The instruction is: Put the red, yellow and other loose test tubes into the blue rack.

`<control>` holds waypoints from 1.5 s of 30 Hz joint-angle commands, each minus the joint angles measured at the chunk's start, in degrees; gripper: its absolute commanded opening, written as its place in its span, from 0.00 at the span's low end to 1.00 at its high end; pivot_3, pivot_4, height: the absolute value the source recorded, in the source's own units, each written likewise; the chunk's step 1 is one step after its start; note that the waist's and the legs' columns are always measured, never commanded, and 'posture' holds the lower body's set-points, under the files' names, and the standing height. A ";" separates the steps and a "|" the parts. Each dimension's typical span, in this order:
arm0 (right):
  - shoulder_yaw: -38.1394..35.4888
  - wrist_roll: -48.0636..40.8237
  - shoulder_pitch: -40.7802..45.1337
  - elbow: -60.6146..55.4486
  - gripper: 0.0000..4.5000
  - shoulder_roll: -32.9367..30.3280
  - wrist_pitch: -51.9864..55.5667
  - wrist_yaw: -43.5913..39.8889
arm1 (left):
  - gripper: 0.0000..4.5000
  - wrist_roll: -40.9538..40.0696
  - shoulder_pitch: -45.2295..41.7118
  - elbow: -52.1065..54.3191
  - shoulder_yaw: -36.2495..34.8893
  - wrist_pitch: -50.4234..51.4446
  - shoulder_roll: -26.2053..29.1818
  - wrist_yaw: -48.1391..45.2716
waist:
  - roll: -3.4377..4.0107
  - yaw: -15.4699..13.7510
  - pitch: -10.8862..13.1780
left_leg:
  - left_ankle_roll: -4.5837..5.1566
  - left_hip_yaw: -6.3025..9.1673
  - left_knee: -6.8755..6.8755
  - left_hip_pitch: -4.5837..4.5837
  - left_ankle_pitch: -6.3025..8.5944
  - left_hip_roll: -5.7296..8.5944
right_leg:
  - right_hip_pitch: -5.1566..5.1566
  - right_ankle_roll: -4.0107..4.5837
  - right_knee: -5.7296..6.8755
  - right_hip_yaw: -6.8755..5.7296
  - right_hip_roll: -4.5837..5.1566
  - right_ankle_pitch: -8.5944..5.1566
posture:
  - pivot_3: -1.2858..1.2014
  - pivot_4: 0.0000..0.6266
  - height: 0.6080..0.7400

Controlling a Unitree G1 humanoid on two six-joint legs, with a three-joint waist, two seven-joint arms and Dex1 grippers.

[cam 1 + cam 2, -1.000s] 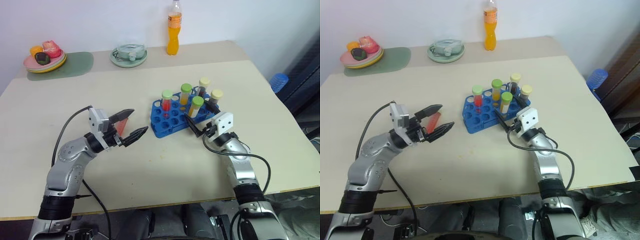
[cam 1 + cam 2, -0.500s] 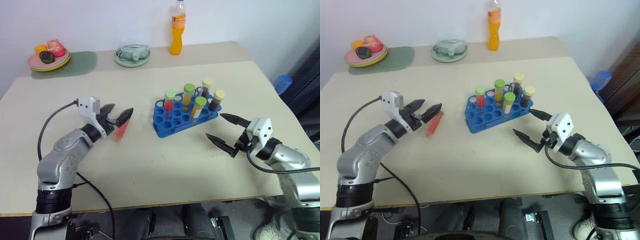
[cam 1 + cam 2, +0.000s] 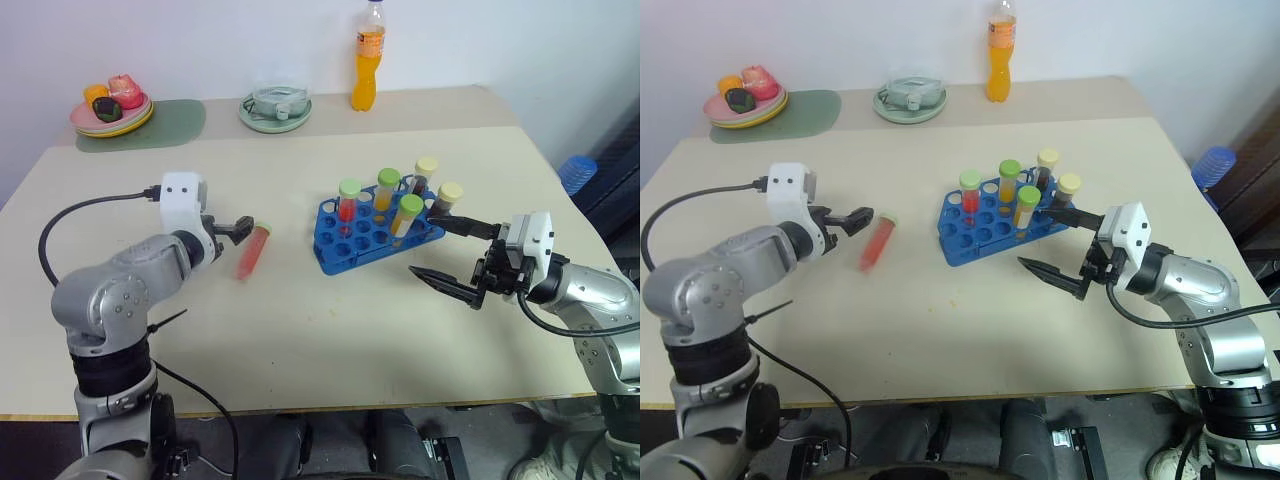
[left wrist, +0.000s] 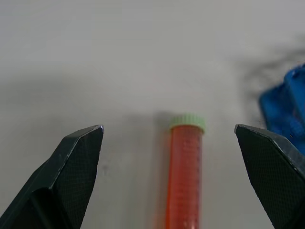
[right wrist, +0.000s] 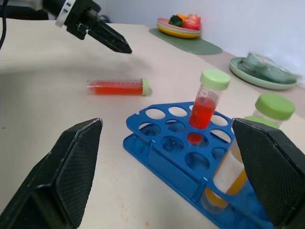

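Note:
A red test tube (image 3: 251, 250) with a pale green cap lies flat on the table, left of the blue rack (image 3: 350, 258). Several capped tubes stand upright in the rack, among them a red one (image 3: 347, 200) and a yellow one (image 3: 406, 215). My left gripper (image 4: 168, 127) is open and points right towards the lying tube (image 4: 185, 176), with its fingers apart on either side of the cap and not touching it. My right gripper (image 3: 422, 245) is open with nothing in it, just right of the rack's near corner.
At the table's far edge stand an orange drink bottle (image 3: 368, 55), a pale green plate with a bowl (image 3: 274, 105) and a plate of fruit (image 3: 112, 105) on a green mat. A blue object (image 3: 578, 170) sits beyond the right table edge.
My right gripper has drawn back from the rack to the right and stays open. My left gripper has swung round to point at the lying red tube. The camera has shifted.

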State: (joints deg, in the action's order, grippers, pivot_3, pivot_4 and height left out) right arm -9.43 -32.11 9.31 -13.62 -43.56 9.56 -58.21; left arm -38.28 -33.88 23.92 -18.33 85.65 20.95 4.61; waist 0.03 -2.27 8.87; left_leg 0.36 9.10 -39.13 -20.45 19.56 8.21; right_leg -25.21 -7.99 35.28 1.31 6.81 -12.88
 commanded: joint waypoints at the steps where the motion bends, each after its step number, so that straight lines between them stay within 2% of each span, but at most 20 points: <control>1: -0.99 0.40 0.91 -0.08 0.99 -0.13 -0.93 -0.76 | 1.00 2.17 -4.04 -1.72 -1.64 6.69 -0.67 0.81 | 0.00 0.04 0.00 | 0.00 -0.01 0.00 0.01 0.00 0.00 | 0.00 0.00 -0.01 0.00 0.00 0.00 | 0.52 0.24 1.00; 10: -0.70 0.05 1.07 -0.80 0.99 -1.05 0.70 -3.21 | 1.00 -0.74 -10.95 -17.25 4.12 6.85 3.06 3.79 | 0.00 0.00 0.00 | -0.02 0.00 0.02 0.00 -0.01 0.00 | -0.04 0.00 0.00 0.00 0.00 0.00 | 0.52 0.24 1.00; 19: -0.33 1.18 0.84 -1.63 0.99 -0.07 1.17 -1.95 | 1.00 -2.82 -18.95 -30.75 5.68 6.85 0.47 9.35 | 0.00 0.04 0.00 | -0.02 0.01 -0.01 0.00 -0.01 0.02 | -0.03 -0.01 0.00 -0.01 0.02 0.01 | 0.52 0.24 1.00; 26: 0.34 1.16 1.14 -3.54 0.99 0.33 3.12 -0.45 | 1.00 -5.86 -24.74 -44.02 8.66 6.85 2.45 13.82 | 0.00 0.14 0.00 | -0.04 0.00 0.01 -0.02 -0.01 0.01 | -0.12 -0.01 0.05 0.00 0.01 0.00 | 0.52 0.24 1.00; 40: 1.37 0.77 3.04 -7.36 0.99 0.33 8.75 3.17 | 1.00 -10.12 -32.06 -59.76 7.42 6.85 1.04 23.60 | -0.01 0.16 0.00 | -0.04 0.01 0.00 -0.02 -0.01 0.04 | -0.13 -0.02 0.07 0.00 0.02 0.01 | 0.52 0.24 1.00; 42: 1.41 0.80 3.28 -7.49 1.00 0.37 9.19 3.44 | 0.89 -9.76 -32.81 -61.42 7.55 6.85 1.05 23.36 | -0.01 0.16 0.00 | -0.04 0.01 0.00 -0.03 -0.01 0.04 | -0.14 -0.02 0.08 0.00 0.02 0.01 | 0.52 0.24 1.00; 45: 1.33 0.88 3.10 -7.33 1.00 0.32 9.30 3.53 | 0.63 -9.61 -33.18 -61.85 9.12 6.85 1.38 22.80 | -0.01 0.11 0.01 | -0.04 0.00 0.00 -0.03 -0.01 0.05 | -0.13 -0.02 0.08 0.00 0.02 0.01 | 0.52 0.24 1.00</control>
State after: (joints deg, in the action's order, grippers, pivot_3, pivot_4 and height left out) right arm -7.35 -30.59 11.79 -19.01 -43.48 18.92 -54.89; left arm -47.84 -65.42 -38.20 -9.79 92.03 21.76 27.74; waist 0.02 -2.16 8.88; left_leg 0.32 9.10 -39.14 -20.48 19.55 8.26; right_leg -25.34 -8.01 35.35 1.31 6.84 -12.87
